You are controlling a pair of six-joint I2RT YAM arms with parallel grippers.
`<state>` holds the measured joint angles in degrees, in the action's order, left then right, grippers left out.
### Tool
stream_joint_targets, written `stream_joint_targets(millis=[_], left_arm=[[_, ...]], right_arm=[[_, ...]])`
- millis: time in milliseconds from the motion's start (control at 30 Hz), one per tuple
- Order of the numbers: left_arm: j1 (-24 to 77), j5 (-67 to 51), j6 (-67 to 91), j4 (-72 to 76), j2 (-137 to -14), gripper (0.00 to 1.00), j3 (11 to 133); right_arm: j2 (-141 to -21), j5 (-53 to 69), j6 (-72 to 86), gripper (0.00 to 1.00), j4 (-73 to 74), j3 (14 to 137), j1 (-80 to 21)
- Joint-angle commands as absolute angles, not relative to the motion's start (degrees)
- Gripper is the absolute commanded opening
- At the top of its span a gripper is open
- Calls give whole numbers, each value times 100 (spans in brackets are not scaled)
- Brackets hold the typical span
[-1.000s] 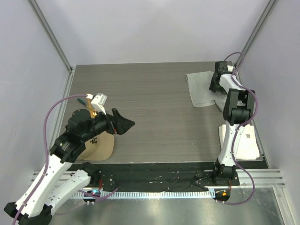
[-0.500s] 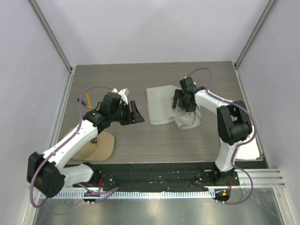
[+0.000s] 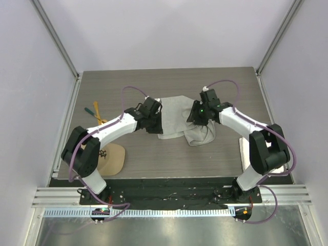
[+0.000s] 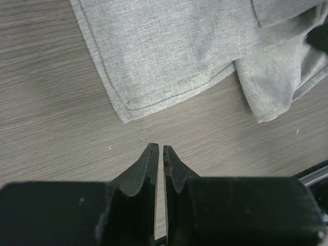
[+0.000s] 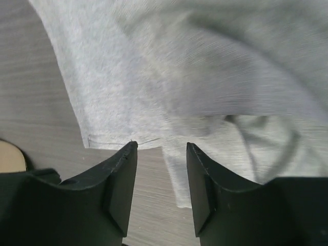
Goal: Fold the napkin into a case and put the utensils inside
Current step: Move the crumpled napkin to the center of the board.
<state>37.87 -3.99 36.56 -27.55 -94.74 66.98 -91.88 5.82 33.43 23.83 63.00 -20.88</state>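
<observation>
The napkin (image 3: 177, 119) lies crumpled in the middle of the table, one part flat and the right part bunched. My left gripper (image 3: 155, 122) is at its left edge. In the left wrist view its jaws (image 4: 159, 148) stand shut with nothing between them, just short of a hemmed corner of the napkin (image 4: 169, 51). My right gripper (image 3: 197, 116) hangs over the bunched part, open, its fingertips (image 5: 161, 146) straddling a napkin (image 5: 154, 77) edge. The utensils (image 3: 96, 113), an orange-handled and a teal-handled one, lie at the far left. No case shape shows.
A tan cap (image 3: 114, 158) sits near the front left, beside the left arm's base. A white towel (image 3: 244, 152) lies at the front right, mostly hidden behind the right arm. Walls enclose the table on three sides.
Both arms swung to the centre. The napkin came from the back right to the middle with the right gripper. The left jaws closed; the right jaws narrowed.
</observation>
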Motion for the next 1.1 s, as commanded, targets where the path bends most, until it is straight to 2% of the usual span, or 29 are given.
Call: stream_joint_targets(millis=[0, 233, 267, 433, 767, 800, 867, 933, 967, 1067], left_arm=[[3744, -316, 3875, -2313, -9230, 14, 6716], [3753, -395, 3999, -2180, -8991, 16, 6442], [3753, -439, 4016, -2171, -8974, 16, 6425], [3753, -598, 4052, -2074, -8886, 16, 6197], [3753, -641, 3982, -2013, -9035, 13, 6231], [3779, -607, 3877, -2030, -9053, 13, 6258], [3814, -484, 3762, -2039, -9070, 16, 6345], [3876, -273, 3639, -2118, -9149, 21, 6433], [3885, -229, 3630, -2153, -9184, 21, 6468], [3885, -71, 3604, -2267, -9360, 25, 6618]], right_arm=[[-9308, 818, 3998, 48, 1583, 6031, -2347], [-9684, 518, 4201, 45, 976, 5722, -2338], [-9729, 562, 4245, 41, 932, 5730, -2338], [-9764, 378, 4272, 38, 738, 5756, -2329], [-10125, 71, 4570, 37, 791, 5994, -2303], [-10099, 53, 4605, 34, 730, 5985, -2294], [-10064, 53, 4702, 18, 677, 5985, -2215], [-9985, 53, 4693, 10, 677, 6038, -2189], [-9950, 44, 4615, 3, 677, 6125, -2162], [-9800, 26, 4456, 1, 975, 6354, -2127]])
